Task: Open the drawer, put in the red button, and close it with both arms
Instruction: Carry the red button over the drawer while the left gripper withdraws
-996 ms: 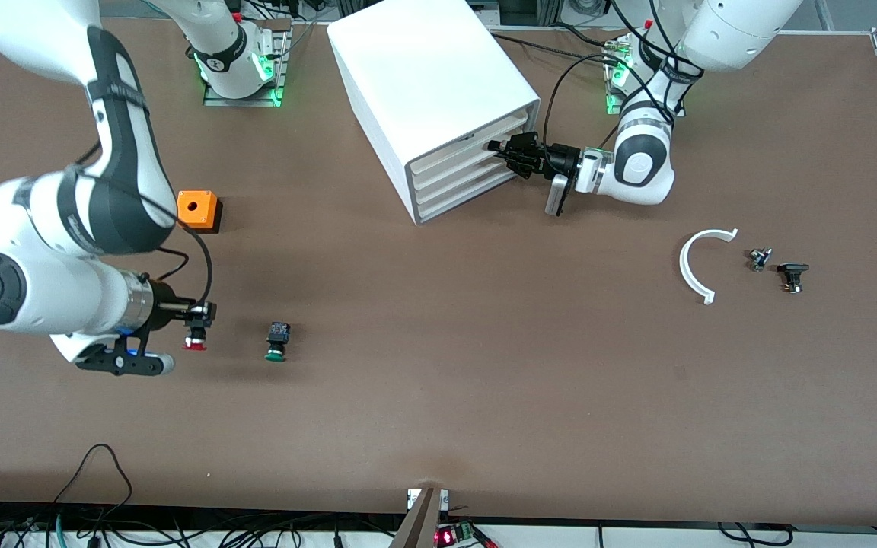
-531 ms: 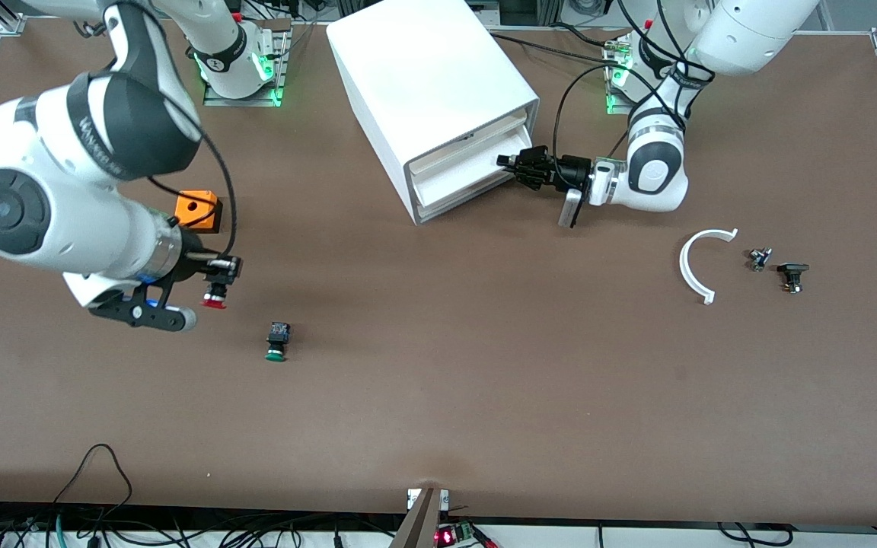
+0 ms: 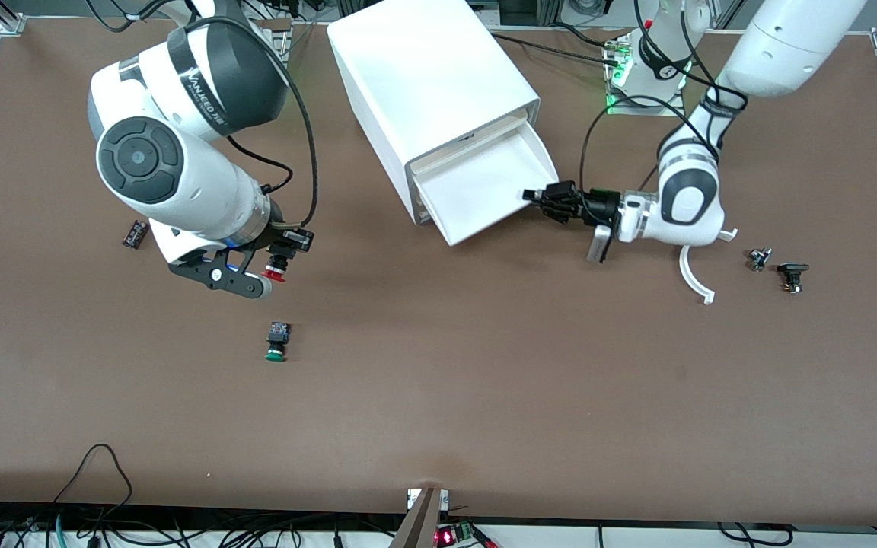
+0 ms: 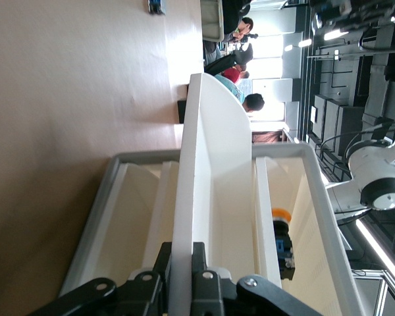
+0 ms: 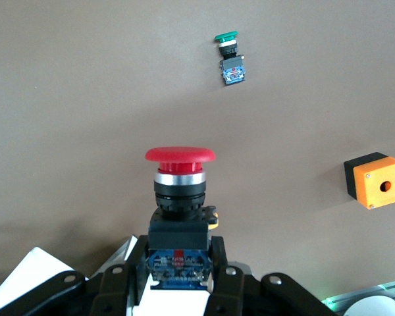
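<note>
My right gripper point(image 3: 283, 257) is shut on the red button point(image 3: 276, 269) and holds it in the air over bare table, between the white cabinet point(image 3: 431, 84) and the right arm's end. In the right wrist view the fingers point(image 5: 125, 263) clamp its black-and-blue body, red cap point(image 5: 180, 155) pointing away. My left gripper point(image 3: 536, 198) is shut on the front wall of the cabinet's middle drawer point(image 3: 484, 183), which is pulled well out and open. The left wrist view shows the jaws point(image 4: 182, 263) pinching that wall point(image 4: 204, 164).
A green-capped button point(image 3: 276, 341) lies on the table nearer the front camera than the red one. An orange box point(image 5: 376, 185) shows in the right wrist view. A small black part point(image 3: 135, 233), a white curved piece point(image 3: 693, 274) and two small parts point(image 3: 759, 259) lie on the table.
The left gripper has pulled the middle drawer out toward the front camera. The right gripper has lifted the red button off the table and carried it toward the cabinet.
</note>
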### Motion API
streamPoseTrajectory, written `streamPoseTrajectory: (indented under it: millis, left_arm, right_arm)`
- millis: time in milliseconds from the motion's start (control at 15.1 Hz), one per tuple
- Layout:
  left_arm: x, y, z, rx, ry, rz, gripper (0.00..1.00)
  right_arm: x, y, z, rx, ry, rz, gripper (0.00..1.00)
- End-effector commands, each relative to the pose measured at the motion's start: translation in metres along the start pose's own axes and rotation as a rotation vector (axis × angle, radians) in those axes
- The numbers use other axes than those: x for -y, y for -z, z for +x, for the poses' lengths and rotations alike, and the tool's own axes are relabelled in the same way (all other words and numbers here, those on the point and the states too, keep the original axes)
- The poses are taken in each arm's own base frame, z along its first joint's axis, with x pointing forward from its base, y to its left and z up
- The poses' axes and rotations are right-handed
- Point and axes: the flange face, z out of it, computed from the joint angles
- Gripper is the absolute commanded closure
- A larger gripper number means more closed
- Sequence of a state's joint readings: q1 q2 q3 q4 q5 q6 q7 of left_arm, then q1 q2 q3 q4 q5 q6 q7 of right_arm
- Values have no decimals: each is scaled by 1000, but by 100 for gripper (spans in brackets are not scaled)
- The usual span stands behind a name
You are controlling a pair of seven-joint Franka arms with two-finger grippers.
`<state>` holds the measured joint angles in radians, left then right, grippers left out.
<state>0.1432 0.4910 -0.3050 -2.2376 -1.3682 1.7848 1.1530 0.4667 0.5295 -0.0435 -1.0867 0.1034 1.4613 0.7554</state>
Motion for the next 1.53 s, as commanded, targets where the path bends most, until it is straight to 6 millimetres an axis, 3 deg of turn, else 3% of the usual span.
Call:
streamPoseTrajectory:
  millis: [0, 199, 266, 332, 398, 598, 996, 1394, 1461]
  left_arm:
    - [4, 18, 24, 23, 25, 18, 100]
    - [-1, 36, 35, 43, 33, 55, 100]
    - [-1, 38, 35, 50, 38, 61, 79]
    - [0, 37, 34, 52, 39, 62, 29]
    - [-3, 41, 35, 50, 34, 65, 0]
    - [-18, 52, 42, 61, 62, 106, 0]
    - [-95, 83, 84, 171, 174, 332, 0]
    - [-175, 119, 119, 301, 332, 607, 0]
    - [-185, 121, 122, 304, 349, 641, 0]
  right_arm:
    - [19, 7, -14, -30, -47, 29, 100]
    - [46, 6, -31, -16, -173, 88, 100]
    - [53, 5, -35, -8, -216, 108, 100]
    - [63, 4, -42, -6, -250, 123, 100]
    - [74, -1, -48, -4, -280, 135, 100]
    - [106, -9, -67, 6, -391, 205, 100]
    - [179, -43, -110, 8, -595, 339, 100]
    - [234, -103, -194, -4, -640, 258, 100]
    - [240, -113, -199, -12, -649, 248, 100]
